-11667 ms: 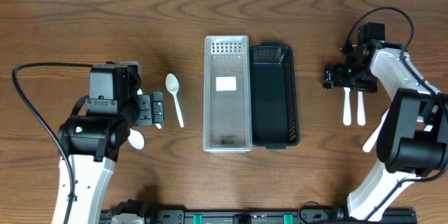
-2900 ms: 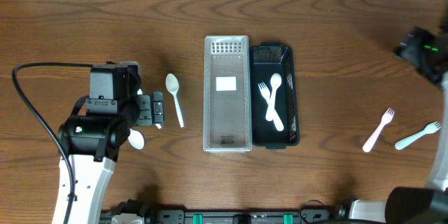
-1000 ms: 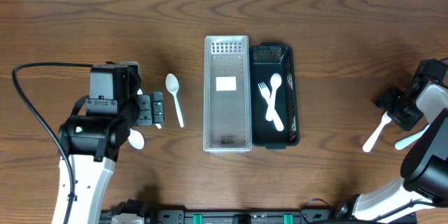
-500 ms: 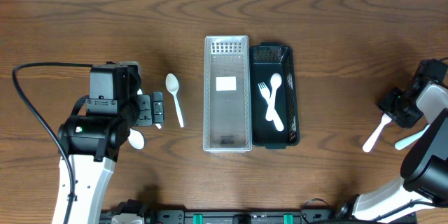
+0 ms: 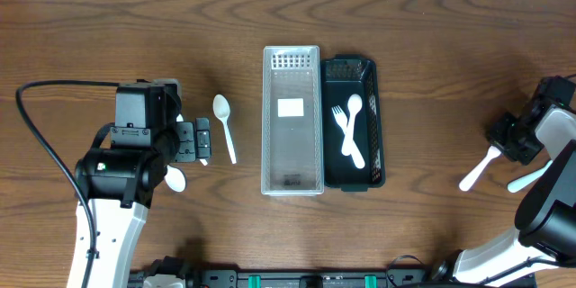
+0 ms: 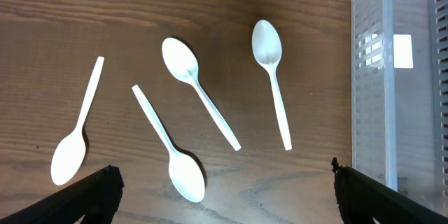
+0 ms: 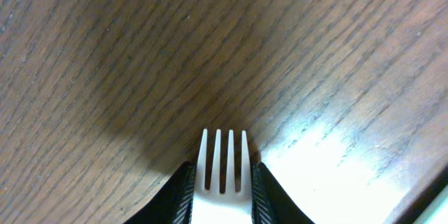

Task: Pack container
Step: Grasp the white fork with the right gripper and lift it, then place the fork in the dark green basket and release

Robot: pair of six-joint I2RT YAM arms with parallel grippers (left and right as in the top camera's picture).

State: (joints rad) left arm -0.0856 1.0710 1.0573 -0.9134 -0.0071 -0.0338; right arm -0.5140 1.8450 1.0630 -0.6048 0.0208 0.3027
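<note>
A clear container (image 5: 291,157) and a black container (image 5: 376,135) stand side by side mid-table. In the black one lie a white fork (image 5: 338,117) and a white spoon (image 5: 354,108). My right gripper (image 5: 501,142) is at the far right, shut on the head of a white fork (image 5: 474,170). In the right wrist view that fork's tines (image 7: 224,161) stick out between the two fingers (image 7: 179,197), low over the wood. My left gripper (image 5: 205,140) stands open on the left above several white spoons (image 6: 199,98), with nothing between its fingers (image 6: 91,197).
A pale fork (image 5: 531,178) lies on the table beside the right gripper. One spoon (image 5: 225,128) lies between the left gripper and the clear container, whose wall (image 6: 399,112) fills the right of the left wrist view.
My right gripper has closed on the white fork's head, and the fork's handle has shifted slightly left. The left arm has not moved.
</note>
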